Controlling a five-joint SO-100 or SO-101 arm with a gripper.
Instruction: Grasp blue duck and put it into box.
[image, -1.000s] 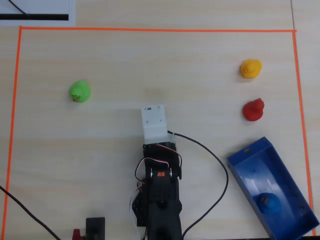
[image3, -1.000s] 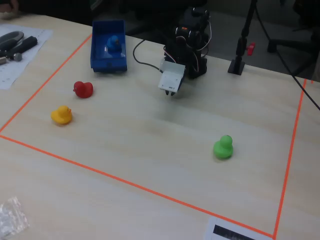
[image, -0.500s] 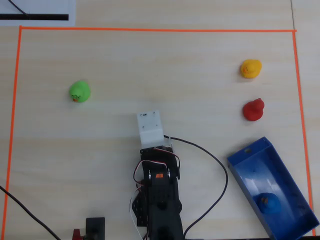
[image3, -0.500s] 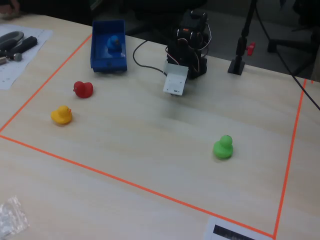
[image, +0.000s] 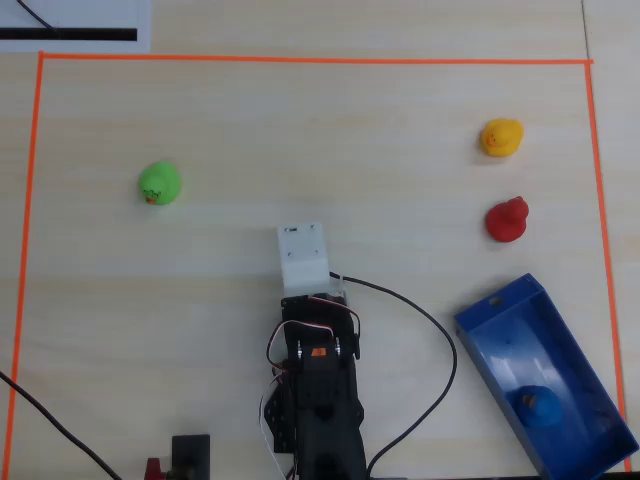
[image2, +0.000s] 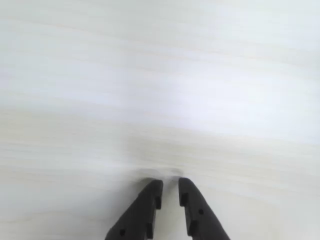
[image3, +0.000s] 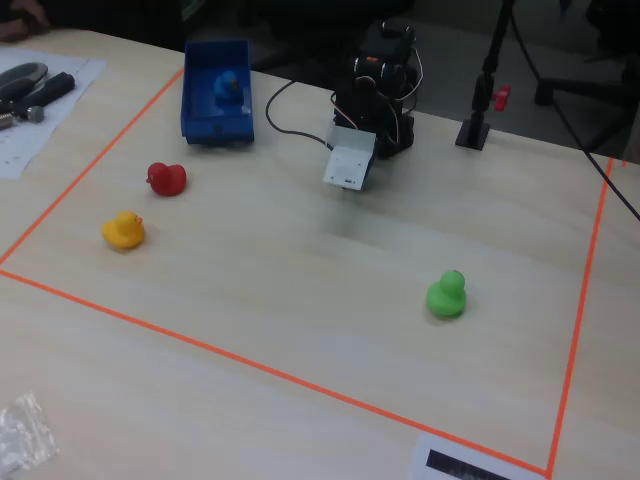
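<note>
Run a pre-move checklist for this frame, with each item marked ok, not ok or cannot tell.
1. Blue duck inside the box: ok, it sits on the tray floor in the overhead and fixed views.
2. Claw empty: ok, the wrist view shows only bare table between the tips.
3. Claw closed: ok, the tips stand nearly together with a thin gap.
4. Arm clear of the box: ok, it is folded back near its base, apart from the tray.
5. Other ducks undisturbed: ok, the green duck, red duck and yellow duck stand on the table outside the box.
6. Blue duck upright: cannot tell, too small.
</note>
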